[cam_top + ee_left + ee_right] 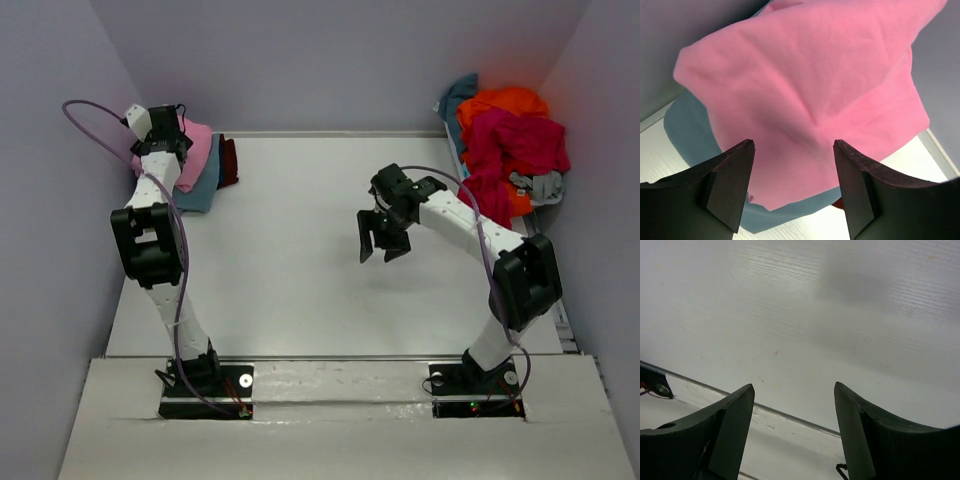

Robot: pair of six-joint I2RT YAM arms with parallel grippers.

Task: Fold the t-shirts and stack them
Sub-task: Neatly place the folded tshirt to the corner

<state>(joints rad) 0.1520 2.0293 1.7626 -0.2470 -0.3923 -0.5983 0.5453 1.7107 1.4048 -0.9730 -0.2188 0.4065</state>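
Your left hand [792, 185] is spread wide, its two fingers well apart with nothing between them. It hangs over the pink t-shirt [810, 85], and the tips are clear of the cloth. That pink t-shirt lies on top of a small stack in the far left corner of the worktop [290, 260], with a dusty blue t-shirt [682, 125] under it and a dark red t-shirt [229, 162] showing at the stack's right side. Your right hand [383, 238] is released too, fingers apart and empty, held above the middle of the worktop. The unfolded ones sit heaped in the far right corner: an orange shirt [505, 102] underneath, a crimson shirt [515, 145] across the middle, a grey shirt [540, 186] at the near side, a teal shirt [460, 92] at the back left
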